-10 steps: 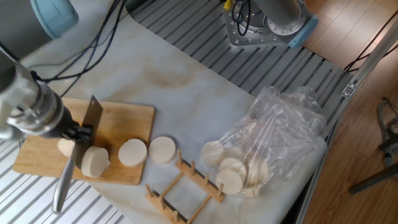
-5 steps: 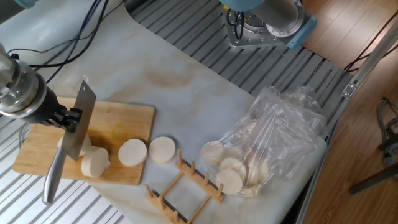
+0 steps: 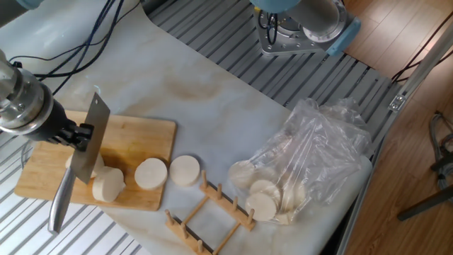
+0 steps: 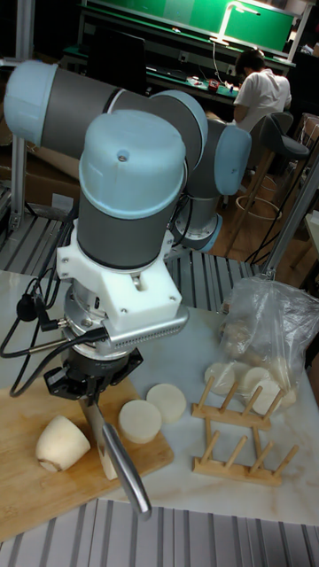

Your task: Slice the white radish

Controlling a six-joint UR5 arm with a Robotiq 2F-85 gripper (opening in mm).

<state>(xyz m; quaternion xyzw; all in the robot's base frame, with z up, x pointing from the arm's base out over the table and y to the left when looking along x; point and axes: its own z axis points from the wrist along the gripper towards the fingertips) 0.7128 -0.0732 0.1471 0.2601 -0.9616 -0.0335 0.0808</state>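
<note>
Fig.: Gripper (image 3: 79,132) clamped on knife (image 3: 88,146), blade raised off the board (image 3: 138,134) vs. 1 s ago, when it was down in the radish (image 3: 107,183); no change over last 0.5 s. Radish stub lies on board, near its front edge, w/ a further piece (image 4: 62,442) behind the blade. Two discs (image 3: 151,173) sit at board's right end, one off it. Judged: one cut done, arm resetting for next.
</note>
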